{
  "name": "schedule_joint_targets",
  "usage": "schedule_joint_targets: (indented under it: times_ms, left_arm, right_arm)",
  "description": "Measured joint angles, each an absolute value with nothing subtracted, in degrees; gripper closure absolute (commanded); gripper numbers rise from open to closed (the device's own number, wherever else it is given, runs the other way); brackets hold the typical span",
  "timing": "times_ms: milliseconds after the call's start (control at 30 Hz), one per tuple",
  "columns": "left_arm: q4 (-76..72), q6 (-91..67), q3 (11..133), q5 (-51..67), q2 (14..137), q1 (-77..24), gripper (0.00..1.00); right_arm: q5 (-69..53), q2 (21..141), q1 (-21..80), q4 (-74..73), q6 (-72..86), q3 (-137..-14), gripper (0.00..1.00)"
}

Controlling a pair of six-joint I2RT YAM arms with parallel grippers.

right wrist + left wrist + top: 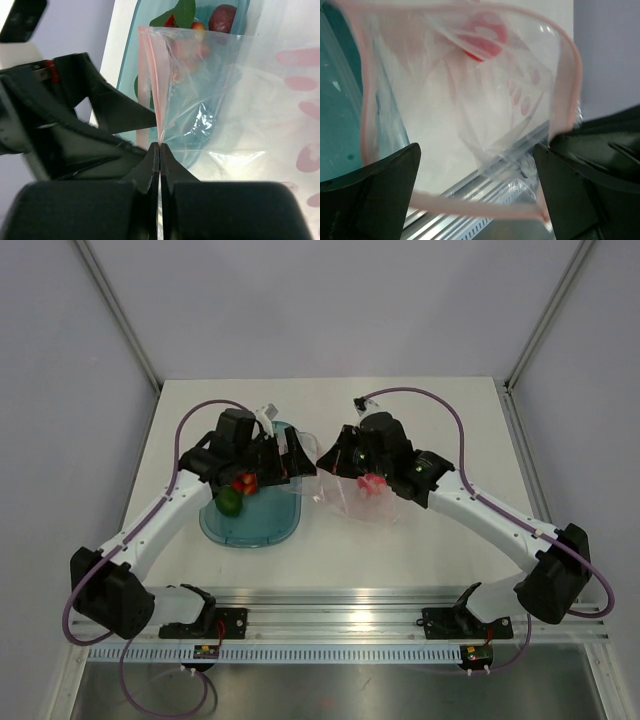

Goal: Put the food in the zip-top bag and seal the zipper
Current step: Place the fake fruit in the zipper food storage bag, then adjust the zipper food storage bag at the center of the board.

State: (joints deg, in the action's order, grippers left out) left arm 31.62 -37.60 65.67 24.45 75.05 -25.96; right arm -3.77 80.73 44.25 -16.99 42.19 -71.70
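Food [222,17], red pieces and a green leaf, lies in the teal tray [270,530] beyond the tips of the right gripper [159,150], seen over and through the film of the zip-top bag [210,90]. None of it is plainly inside. A red-pink patch shows through the film ahead of the left jaws, but I cannot tell whether it is food or print on the plastic. The zipper [364,100] runs as a wide pink loop, so the mouth gapes, and that loop sits in the gap of the left gripper [476,146].

The step in hand looks like holding the mouth open for loading. To do it well, the pinch on the strip should be firm but not dragged sideways, since the thin film would fold and narrow the opening. The mouth should face the tray so pieces have a short way to travel.

The right jaws are closed flat together on the zipper's edge, with the strip rising straight from between their tips. The left jaws are spread wide and grip nothing that shows. The rim passes close by both of their inner faces, but I cannot tell whether it touches them.
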Motion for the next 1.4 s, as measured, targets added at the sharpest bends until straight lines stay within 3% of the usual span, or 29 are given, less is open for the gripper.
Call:
schedule_joint_targets:
  times_ms: [100, 167, 200, 233, 333, 400, 467, 533, 1000, 1100, 1133, 1167, 1233, 1267, 1400]
  left_arm:
    - [32.93, -36.47, 66.43, 25.76, 73.10, -25.98, 0.02]
    - [32.93, -35.83, 67.07, 27.14, 71.68, -26.39, 0.09]
    - [32.84, -35.55, 67.24, 27.55, 70.94, -26.59, 0.14]
    - [32.86, -35.33, 67.31, 27.86, 70.30, -26.72, 0.26]
    - [32.93, -35.11, 67.31, 27.75, 68.62, -26.85, 0.38]
    - [32.91, -35.20, 67.13, 26.48, 67.42, -26.52, 0.36]
    - [32.91, -35.77, 66.50, 24.21, 65.89, -25.58, 0.20]
    - [33.12, -37.01, 65.30, 21.15, 64.49, -24.01, 0.11]
    - [27.42, -46.24, 53.67, 16.86, 71.33, -21.85, 0.33]
    - [25.32, -47.53, 52.77, 17.67, 73.97, -22.48, 0.49]
    - [24.56, -47.97, 52.77, 17.93, 74.78, -22.83, 0.59]
    - [23.83, -48.31, 52.95, 18.22, 75.46, -23.14, 0.77]
    - [23.46, -48.14, 54.06, 18.74, 76.93, -23.68, 0.96]
    - [23.55, -48.31, 54.89, 18.87, 77.56, -23.79, 1.00]
    - [26.30, -46.54, 64.03, 19.53, 81.08, -24.29, 1.00]
  right_arm:
    - [-2.79, 81.03, 44.25, -16.97, 42.37, -71.44, 1.00]
    - [-2.59, 81.97, 44.25, -16.97, 42.59, -71.26, 1.00]
    - [-2.57, 82.54, 44.27, -16.97, 42.74, -71.11, 1.00]
    - [-2.55, 83.07, 44.27, -16.97, 42.92, -70.94, 1.00]
    - [-2.52, 83.68, 44.29, -17.04, 43.29, -70.22, 1.00]
    - [-2.48, 83.68, 44.29, -17.04, 43.38, -70.02, 1.00]
    - [-2.48, 83.68, 44.29, -17.04, 43.42, -70.02, 1.00]
    - [-2.48, 83.66, 44.29, -17.02, 43.42, -70.00, 1.00]
    - [-2.42, 82.39, 44.29, -17.04, 43.55, -69.30, 1.00]
    - [-2.37, 81.97, 44.29, -17.04, 43.55, -69.30, 1.00]
    - [-2.24, 81.91, 44.29, -17.06, 43.55, -69.30, 1.00]
    - [-2.07, 81.80, 44.29, -17.17, 43.55, -69.30, 1.00]
    - [-1.15, 81.49, 44.29, -17.78, 43.33, -69.30, 1.00]
    - [-0.47, 81.25, 44.29, -18.31, 43.18, -69.30, 1.00]
    - [1.65, 79.64, 42.37, -21.85, 41.15, -69.63, 1.00]
